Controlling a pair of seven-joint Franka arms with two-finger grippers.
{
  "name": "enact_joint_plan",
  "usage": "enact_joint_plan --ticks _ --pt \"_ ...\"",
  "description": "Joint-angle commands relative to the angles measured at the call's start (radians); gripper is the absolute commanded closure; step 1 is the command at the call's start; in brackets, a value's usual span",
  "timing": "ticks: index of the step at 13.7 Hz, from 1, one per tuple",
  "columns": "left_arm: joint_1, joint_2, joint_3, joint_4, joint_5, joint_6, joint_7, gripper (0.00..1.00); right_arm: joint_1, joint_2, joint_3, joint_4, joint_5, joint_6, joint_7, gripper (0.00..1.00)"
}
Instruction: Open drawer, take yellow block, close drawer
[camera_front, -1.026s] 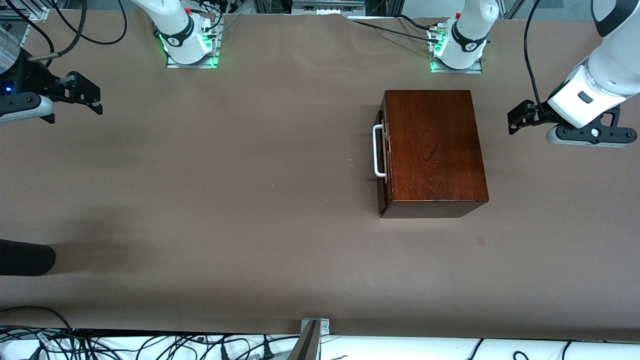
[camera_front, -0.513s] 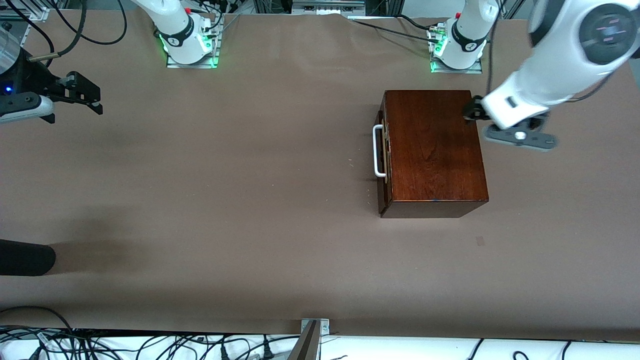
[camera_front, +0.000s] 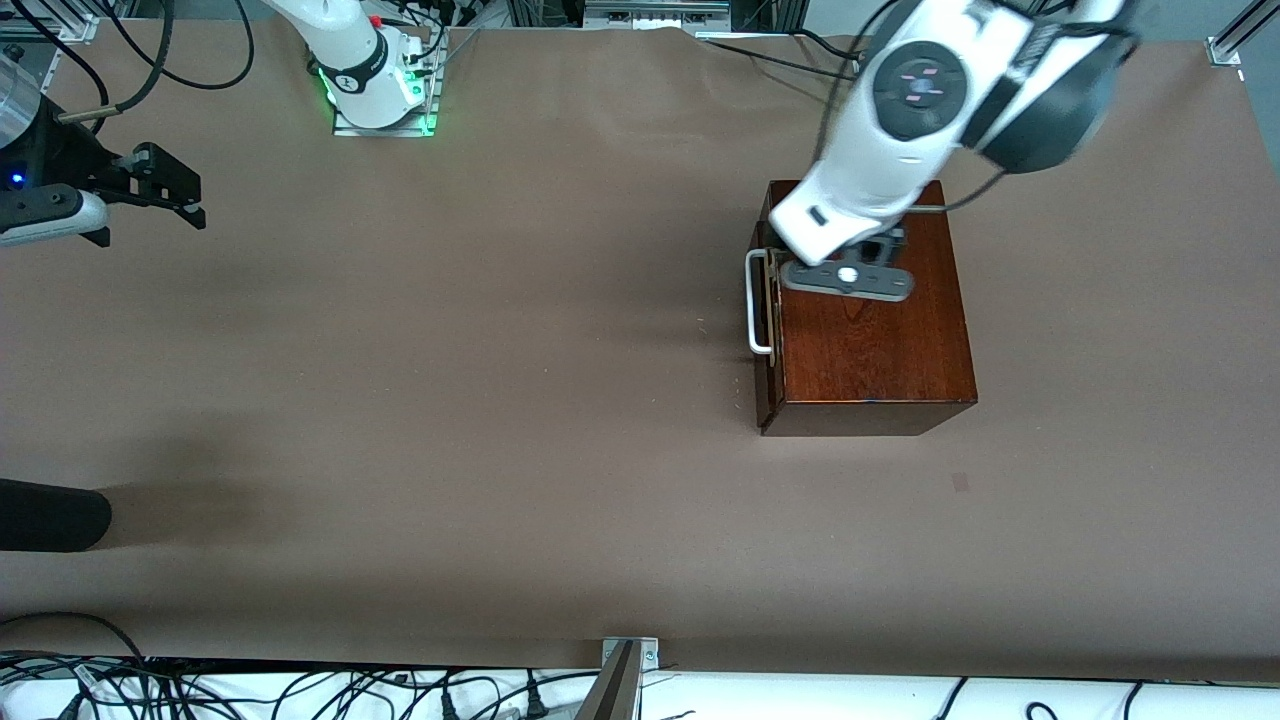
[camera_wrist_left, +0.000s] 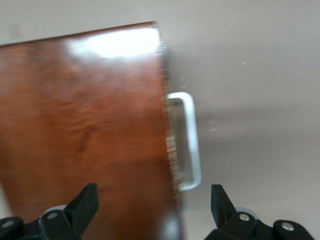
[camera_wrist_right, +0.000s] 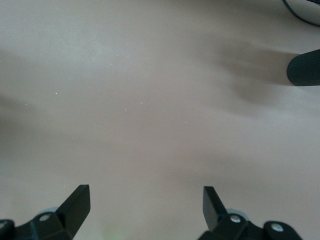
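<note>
Brown table (camera_front: 500, 400), drawer (camera_front: 766, 300) closed.

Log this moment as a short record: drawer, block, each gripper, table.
drawer: shut, white handle facing the right arm's end, in the wooden box
yellow block: not visible
left gripper: open, over the box's top edge above the handle
right gripper: open, waiting over bare table at the right arm's end
stage: handle not yet gripped
</note>
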Motion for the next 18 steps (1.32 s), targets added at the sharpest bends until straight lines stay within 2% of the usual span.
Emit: enact_joint_plan --ticks 1,6,13,18 --pt "-0.088 0.083 -0.002 0.032 0.067 0.066 -0.149 0.00 -0.005 0.001 0.008 0.017 0.002 -0.018 0.008 0.00" --pt "-0.223 0.192 0.000 0.020 0.248 0.080 -0.321 0.00 -0.005 0.003 0.005 0.016 0.004 -0.019 0.008 0.00" --pt "-0.227 0.227 0.000 -0.064 0.373 0.076 -0.346 0.00 -0.005 0.001 0.005 0.017 0.004 -0.035 0.009 0.00" --pt "-0.231 0.267 0.000 -0.063 0.414 0.083 -0.379 0.00 0.000 0.001 0.011 0.017 0.004 -0.033 0.011 0.00"
